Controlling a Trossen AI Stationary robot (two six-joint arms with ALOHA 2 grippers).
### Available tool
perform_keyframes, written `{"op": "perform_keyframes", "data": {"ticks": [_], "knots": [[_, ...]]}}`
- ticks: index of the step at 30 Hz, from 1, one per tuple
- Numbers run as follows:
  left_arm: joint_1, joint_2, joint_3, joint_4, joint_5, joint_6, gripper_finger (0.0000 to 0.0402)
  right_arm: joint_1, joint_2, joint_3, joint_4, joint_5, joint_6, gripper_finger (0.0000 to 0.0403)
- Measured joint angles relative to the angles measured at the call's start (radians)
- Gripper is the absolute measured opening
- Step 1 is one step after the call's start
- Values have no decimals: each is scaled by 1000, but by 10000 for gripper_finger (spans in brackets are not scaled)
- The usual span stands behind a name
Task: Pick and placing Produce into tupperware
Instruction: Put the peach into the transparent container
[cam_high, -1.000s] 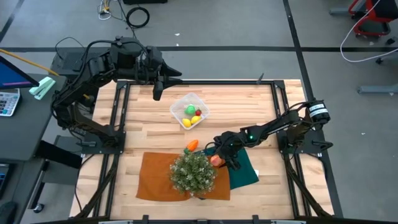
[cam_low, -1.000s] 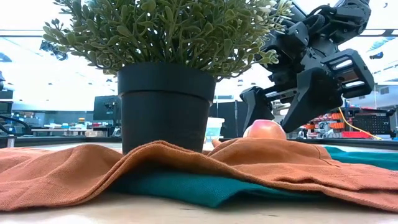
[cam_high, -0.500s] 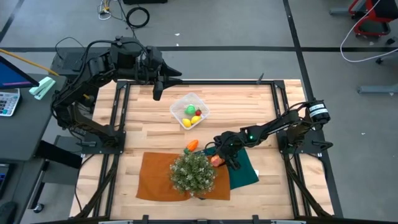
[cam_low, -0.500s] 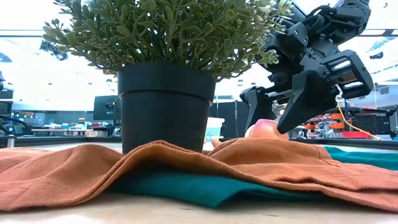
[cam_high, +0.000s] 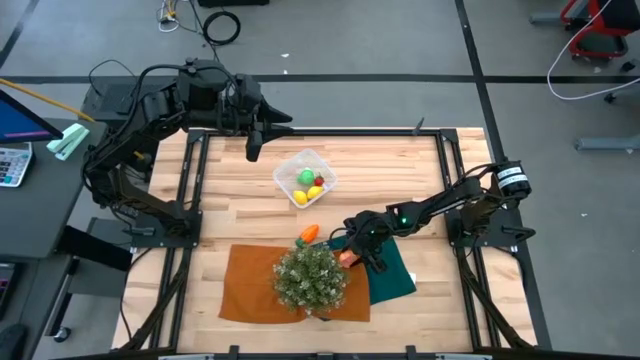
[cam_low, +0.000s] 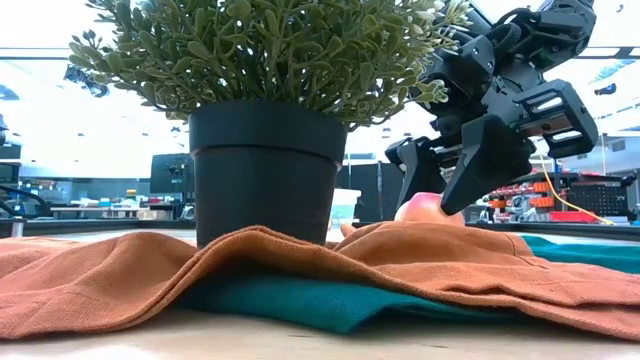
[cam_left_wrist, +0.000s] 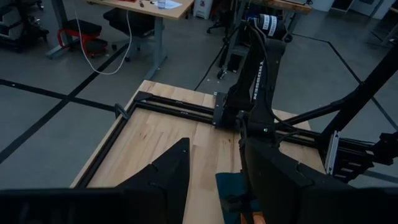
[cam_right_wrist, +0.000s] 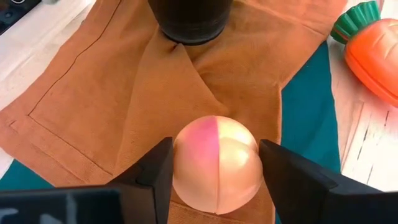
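Left gripper (cam_high: 254, 150), fingers apart and empty, waits at the table's 11 o'clock. Tupperware (cam_high: 305, 177), at 12, holds green, yellow and red produce. Right gripper (cam_low: 434, 184), wider a second ago, has narrowed, both fingers now against the peach (cam_right_wrist: 215, 163) on the orange cloth (cam_right_wrist: 118, 93), at the plant's (cam_high: 311, 277) 2 o'clock.

peach (cam_low: 428, 207): lower half behind orange cloth (cam_low: 300, 262) fold, low view | carrot (cam_right_wrist: 375, 46): cut by right edge (wrist view) | plant (cam_low: 268, 50): top cropped
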Motion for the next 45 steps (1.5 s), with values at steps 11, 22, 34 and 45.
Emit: {"op": "perform_keyframes", "data": {"ticks": [11,22,34,45], "knots": [[0,0,0,0,0,0,162,0,-1,0,-1,19,-1,174],[0,0,0,0,0,0,162,-12,-60,-2,-47,63,-9,174],[0,0,0,-1,0,-1,162,-92,-239,-1,-97,139,-11,174],[0,0,0,0,0,22,162,-230,-316,-1,40,247,13,174]]}}
